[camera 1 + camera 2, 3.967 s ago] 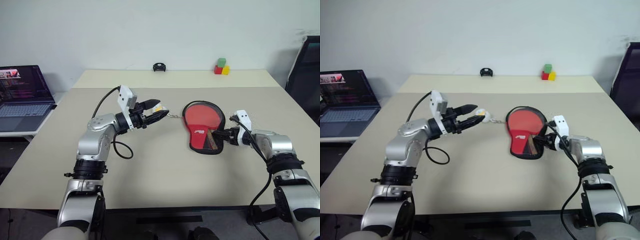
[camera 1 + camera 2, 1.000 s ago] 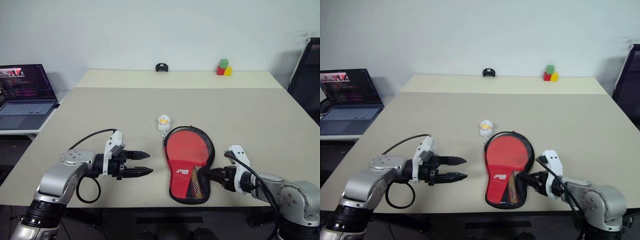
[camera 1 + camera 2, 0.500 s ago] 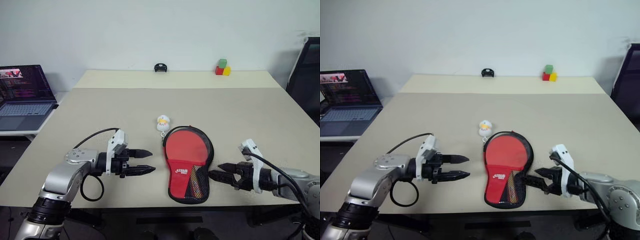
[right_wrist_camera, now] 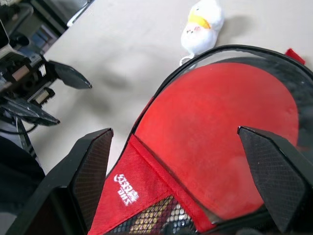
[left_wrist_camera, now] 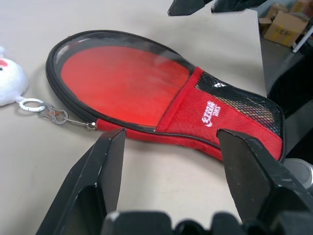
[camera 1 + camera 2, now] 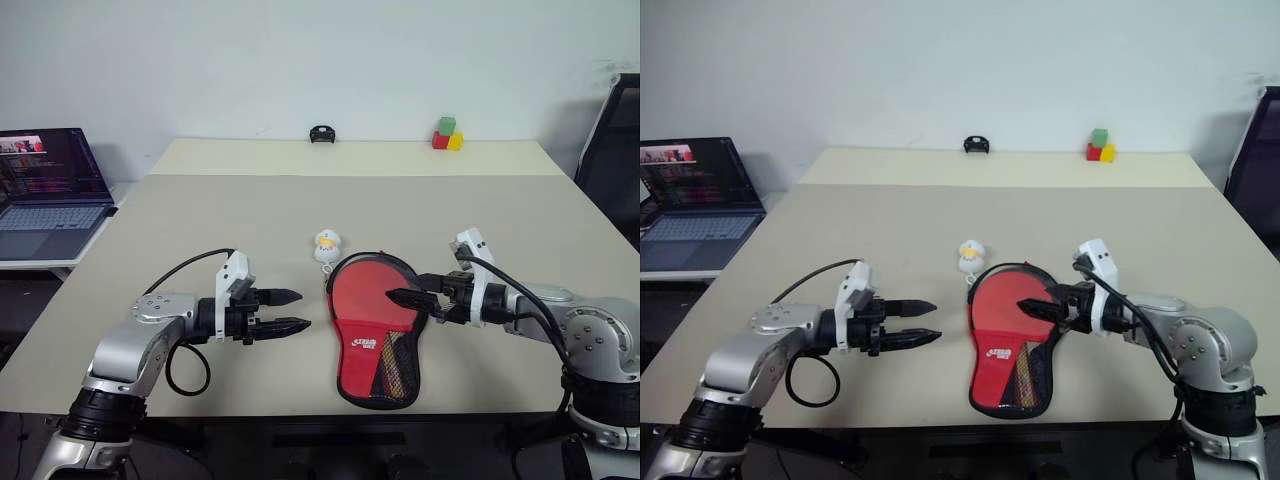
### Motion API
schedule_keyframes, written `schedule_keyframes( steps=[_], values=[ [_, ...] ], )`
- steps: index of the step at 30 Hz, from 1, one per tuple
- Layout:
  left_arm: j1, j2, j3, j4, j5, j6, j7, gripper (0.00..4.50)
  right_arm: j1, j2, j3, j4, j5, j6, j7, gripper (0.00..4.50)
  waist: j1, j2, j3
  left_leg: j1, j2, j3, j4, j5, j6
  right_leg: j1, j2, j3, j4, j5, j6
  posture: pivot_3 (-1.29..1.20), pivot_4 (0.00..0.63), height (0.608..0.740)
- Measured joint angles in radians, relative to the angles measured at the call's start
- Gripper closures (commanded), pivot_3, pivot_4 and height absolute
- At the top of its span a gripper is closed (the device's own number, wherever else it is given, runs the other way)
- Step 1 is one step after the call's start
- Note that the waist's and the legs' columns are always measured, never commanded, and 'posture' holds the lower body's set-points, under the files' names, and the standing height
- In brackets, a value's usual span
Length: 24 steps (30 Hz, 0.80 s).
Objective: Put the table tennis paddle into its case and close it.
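The case (image 6: pixel 378 330) lies flat on the beige tabletop (image 6: pixel 500 220) near its front edge, red side up, with the round end toward the far side and the narrow mesh-pocket end, bearing a white logo, toward the near edge. The table tennis paddle (image 6: pixel 372 300) sits inside it: the red rubber face shows through the open round part, ringed by the black zipper edge, and the striped handle shows faintly behind the mesh. A small white plush duck (image 6: pixel 326 244) lies just beyond the round end, joined to the zipper by a short chain. The left pincer (image 6: pixel 287 311) hovers left of the case, pointing toward it, its two black fingers spread and holding nothing. The right pincer (image 6: pixel 402 302) reaches in from the right over the round red face, its fingers also spread wide and empty; whether they touch the case cannot be told. At the far edge of the tabletop stand a small black object (image 6: pixel 320 134) and a stack of coloured blocks (image 6: pixel 445 134). An open laptop (image 6: pixel 45 190) sits far left.
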Motion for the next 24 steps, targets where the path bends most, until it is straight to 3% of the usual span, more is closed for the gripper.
schedule_keyframes(
  steps=[7,19,24],
  values=[
    [0.012,-0.014,0.002,-0.002,-0.001,0.0,0.034,1.26,-0.035,0.072,0.204,0.18,-0.197,-0.231,0.022,0.02,0.002,0.0,0.0,0.0,0.0,0.0,0.0,0.0,0.0,0.0,0.0,-0.001,0.001,0.0,0.0,0.0,0.15,0.74],
    [-0.006,-0.014,0.004,-0.001,-0.001,0.0,0.039,1.26,-0.126,0.137,0.216,0.376,-0.318,-0.384,0.073,0.02,0.001,0.0,0.0,0.0,0.0,0.0,0.0,0.0,0.0,-0.001,0.0,0.0,0.001,0.0,0.0,0.0,0.15,0.74],
    [-0.006,-0.016,0.004,0.0,-0.001,0.0,0.042,1.26,-0.207,0.173,0.213,0.545,-0.376,-0.479,0.077,0.02,0.001,0.0,0.0,0.0,0.0,0.0,0.0,0.0,0.0,-0.001,0.0,-0.001,0.001,0.0,0.0,0.0,0.15,0.74]
  ],
)
